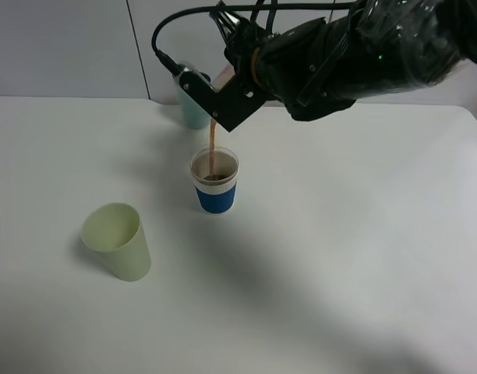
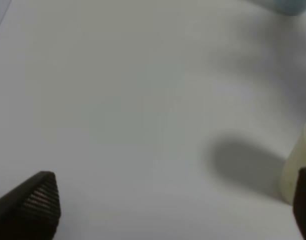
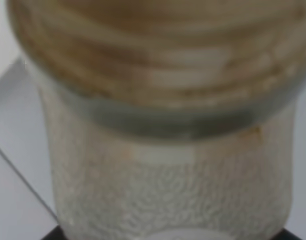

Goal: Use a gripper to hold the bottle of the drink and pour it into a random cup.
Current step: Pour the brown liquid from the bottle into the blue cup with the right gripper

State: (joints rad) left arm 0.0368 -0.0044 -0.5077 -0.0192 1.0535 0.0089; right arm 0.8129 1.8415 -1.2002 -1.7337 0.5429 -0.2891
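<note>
Bottle (image 3: pixel 163 150) tipped mouth-down above the cup (image 1: pixel 216 189), with a brown stream (image 1: pixel 212 148) falling into the cup's middle. Cup stands upright on the worktop (image 1: pixel 340 234). Right tool (image 1: pixel 220 97) clamped tight round the bottle, held high, likely so the neck clears the rim. Left tool (image 2: pixel 173 215) gapes wide, holding nothing, low beside the pale green cup (image 1: pixel 118 243), apart from the pour.

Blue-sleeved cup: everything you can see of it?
The cup is short, white paper by the look, with a blue sleeve around its lower part. It stands upright on the white table, apart from the pale green cup and the teal cup. Brown drink lies inside, and a thin brown stream falls into it from the bottle held above.
</note>
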